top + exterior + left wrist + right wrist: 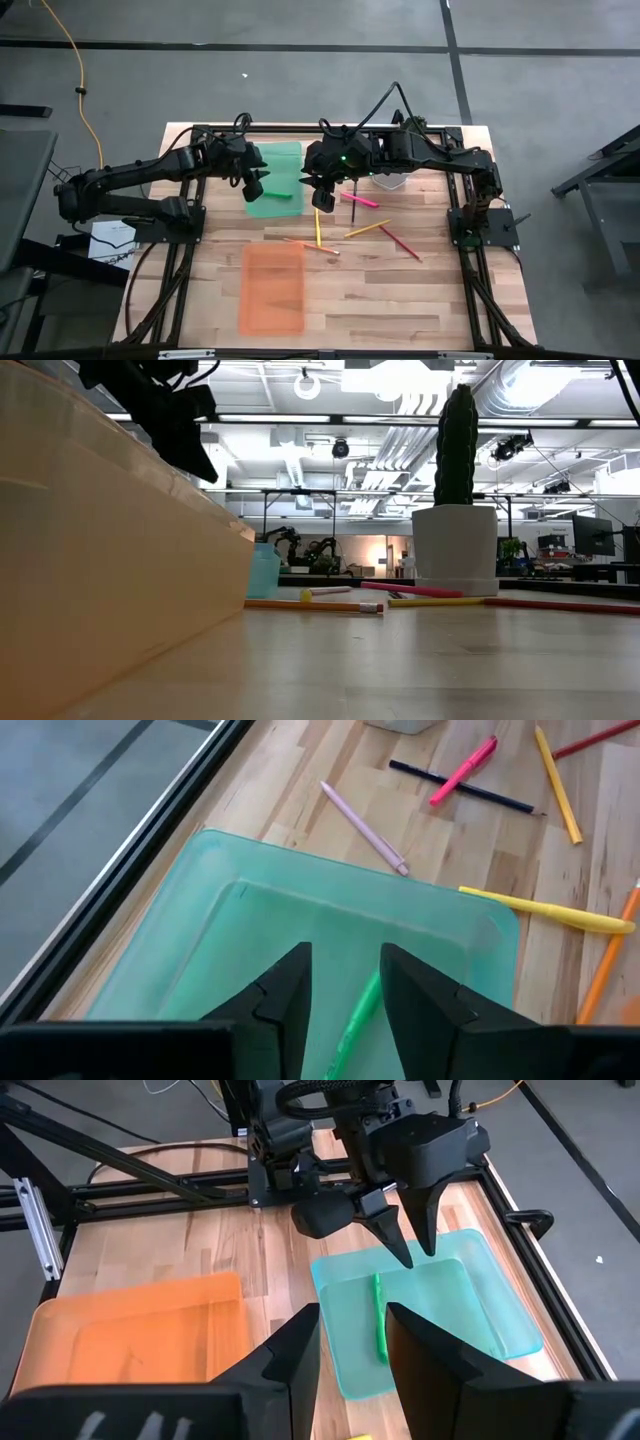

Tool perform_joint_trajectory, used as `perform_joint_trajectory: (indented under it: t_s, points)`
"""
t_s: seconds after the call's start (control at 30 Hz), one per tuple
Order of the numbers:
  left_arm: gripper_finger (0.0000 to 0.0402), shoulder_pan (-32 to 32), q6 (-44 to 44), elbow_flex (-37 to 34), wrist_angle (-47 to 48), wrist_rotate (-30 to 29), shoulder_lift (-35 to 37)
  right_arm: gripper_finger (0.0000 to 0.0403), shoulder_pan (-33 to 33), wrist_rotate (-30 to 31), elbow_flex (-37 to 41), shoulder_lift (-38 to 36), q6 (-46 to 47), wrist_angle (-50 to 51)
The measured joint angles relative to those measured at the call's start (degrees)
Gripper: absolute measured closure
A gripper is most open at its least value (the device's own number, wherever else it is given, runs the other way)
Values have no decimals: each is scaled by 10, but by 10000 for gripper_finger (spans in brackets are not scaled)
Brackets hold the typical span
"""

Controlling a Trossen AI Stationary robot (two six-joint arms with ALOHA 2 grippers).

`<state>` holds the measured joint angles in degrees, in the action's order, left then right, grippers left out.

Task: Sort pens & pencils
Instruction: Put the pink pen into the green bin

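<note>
high view: green pen [281,194] inside teal tray [284,158]

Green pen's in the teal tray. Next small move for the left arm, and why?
Probably move the left gripper clear of the teal tray. It hangs part open well above the green pen, which lies loose inside the tray, so that pen looks placed. Other pens, such as the yellow pen, remain on the table.

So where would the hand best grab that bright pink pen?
Around the magenta pen, on the half clear of the dark pencil it crosses, coming straight down and straddling its width. It rests tilted across the dark pencil, with its sides free.
</note>
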<state>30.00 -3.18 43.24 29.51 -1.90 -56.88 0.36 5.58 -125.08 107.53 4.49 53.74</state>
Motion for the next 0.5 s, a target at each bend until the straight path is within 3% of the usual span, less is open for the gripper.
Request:
perform_joint_trajectory:
  t_s: [0.13,0.5]
  points:
    - [291,0,1,0,-22,26,0,294,0,0,0,0,0,0]
    - [291,0,30,0,-133,183,0,294,-14,0,14,-1,0,43]
